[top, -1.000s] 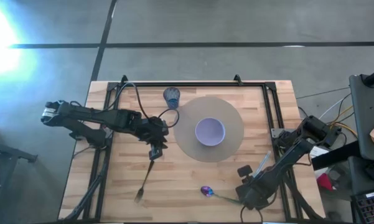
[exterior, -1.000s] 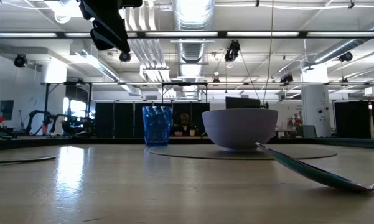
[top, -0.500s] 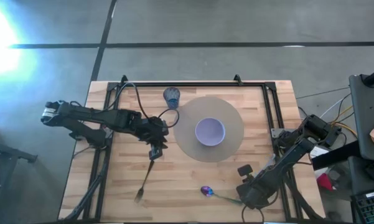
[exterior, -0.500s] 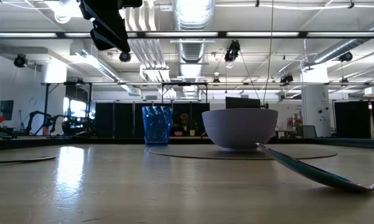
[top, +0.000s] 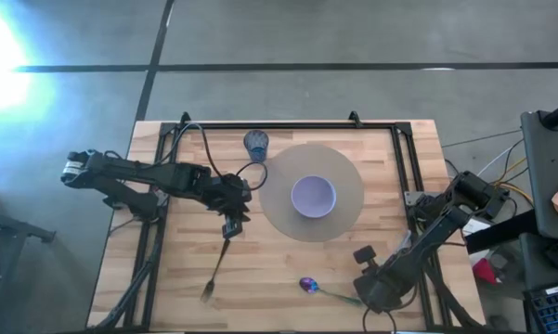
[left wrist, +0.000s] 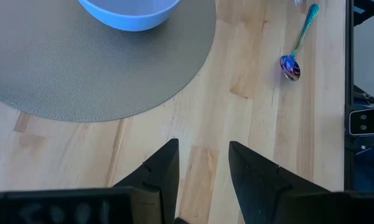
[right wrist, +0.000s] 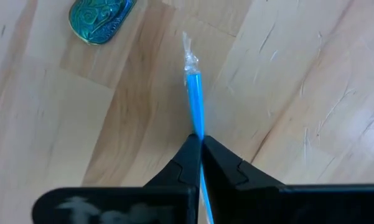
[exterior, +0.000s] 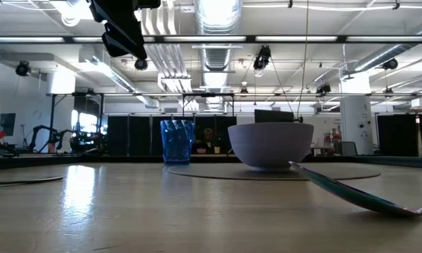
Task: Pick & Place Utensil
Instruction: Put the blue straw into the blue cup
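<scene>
At the near right corner of the counter (top: 288, 255), the right hand (right wrist: 199, 149) has its two fingers pressed together on a thin blue stick (right wrist: 193, 93). The stick lies flat on the wood and runs straight ahead between the fingertips, ending in a crinkled clear tip. What kind of utensil it is cannot be told from here. Its long axis lines up with the hand's own reach, so the pinch sits across the shaft rather than along it. The ornate teal spoon (right wrist: 102, 18) lies apart from the stick, ahead of the hand and off to one side. From overhead, the spoon's bowl points left and slightly away from the near edge and its handle runs back toward the right hand. The round grey mat (top: 311, 192) carrying the pale bowl (top: 313, 196) is at the counter's centre, farther in from the right hand. Any carry there would likely be a lift and then a swing inward. The left hand (left wrist: 202, 168) hangs over bare wood just beside the mat's left edge, fingers parted with nothing between them. A fork (top: 214, 274) lies on the counter nearer the front edge, on that arm's side, while a blue cup (top: 255, 142) stands by the mat's far rim.
</scene>
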